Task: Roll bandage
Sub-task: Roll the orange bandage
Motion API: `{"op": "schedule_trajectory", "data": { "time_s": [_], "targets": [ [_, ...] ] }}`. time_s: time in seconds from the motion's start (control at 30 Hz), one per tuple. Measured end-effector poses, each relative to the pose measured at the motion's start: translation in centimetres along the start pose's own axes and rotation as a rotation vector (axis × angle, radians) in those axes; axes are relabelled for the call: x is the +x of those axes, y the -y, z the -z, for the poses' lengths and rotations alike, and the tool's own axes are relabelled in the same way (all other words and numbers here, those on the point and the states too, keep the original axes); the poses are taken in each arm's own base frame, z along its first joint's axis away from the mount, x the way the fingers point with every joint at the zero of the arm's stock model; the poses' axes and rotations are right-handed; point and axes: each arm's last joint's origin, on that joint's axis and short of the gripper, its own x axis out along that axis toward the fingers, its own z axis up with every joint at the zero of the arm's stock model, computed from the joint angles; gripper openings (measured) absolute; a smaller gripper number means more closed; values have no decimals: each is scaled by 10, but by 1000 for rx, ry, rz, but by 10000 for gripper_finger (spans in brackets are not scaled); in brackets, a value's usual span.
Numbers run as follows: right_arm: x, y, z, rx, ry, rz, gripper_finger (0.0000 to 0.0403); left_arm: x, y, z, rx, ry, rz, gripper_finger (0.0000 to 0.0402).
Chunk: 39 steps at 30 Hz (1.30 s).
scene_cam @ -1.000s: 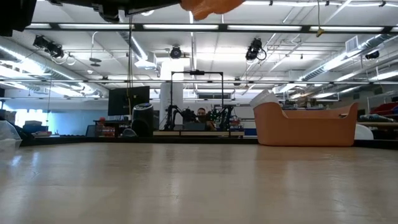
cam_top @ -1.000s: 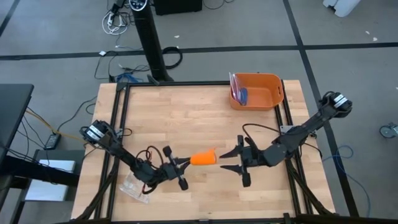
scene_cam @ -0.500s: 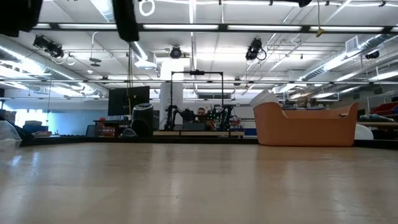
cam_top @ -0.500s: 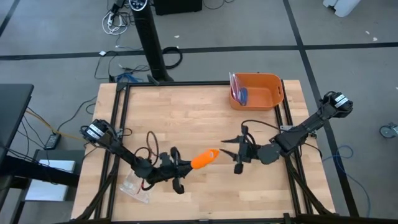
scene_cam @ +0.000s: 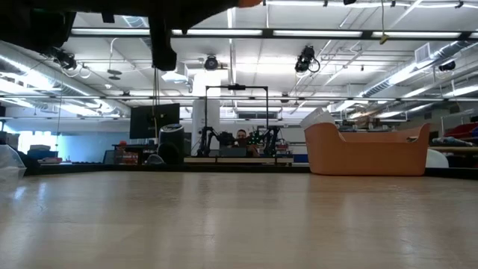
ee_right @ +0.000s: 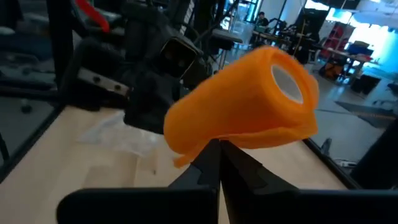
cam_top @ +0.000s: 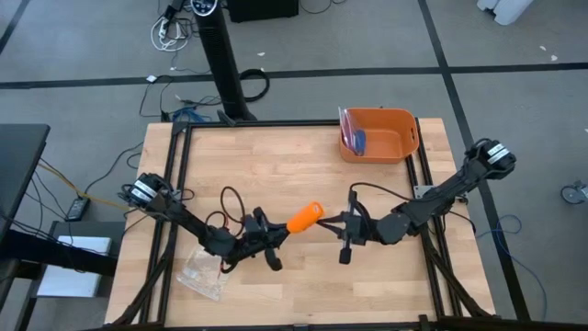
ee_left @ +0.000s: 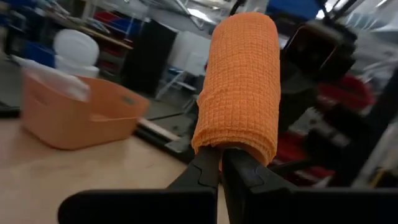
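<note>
High view: orange bin [cam_top: 401,147] holds blue-and-pink item [cam_top: 355,139], unidentifiable.

Bright, even ceiling strip lighting (wrist backgrounds blurred), soft shadows

From where I stand, no writing, label, brand or number can be made out anywhere. The orange bin [cam_top: 378,134] on the tabletop [cam_top: 276,175] shows plain sides, and the rolled bandage [ee_left: 239,81] carries only its woven grid, no print. The gear and shelves far back in the room are too small and dim to read.
</note>
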Motion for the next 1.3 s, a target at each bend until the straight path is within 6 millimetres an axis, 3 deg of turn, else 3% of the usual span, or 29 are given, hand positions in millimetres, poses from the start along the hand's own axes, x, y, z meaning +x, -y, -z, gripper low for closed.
{"op": "schedule_trajectory", "data": {
  "time_s": [0.4, 0.57, 0.67, 0.87, 1.0, 1.3],
  "targets": [
    [0, 4, -3, 25, 9, 0, 5, 0, -3, 6, 74, -30, -71, 8],
    [-27, -7, -6, -30, -26, 48, 6, -4, 3, -4, 40, 33, -14, 8],
    [-33, -10, 4, -39, -97, 107, 3, -4, 5, -5, 12, 32, 50, 8],
    [-10, -1, 16, -10, -135, 193, 2, -1, 4, -5, -89, 22, 109, 8],
    [2, 2, 13, 8, -92, 123, 1, 2, 2, -5, -84, 25, 97, 8],
    [1, -2, 2, 33, 4, 63, 1, 6, -4, -1, -37, -1, 37, 8]
  ]
}}
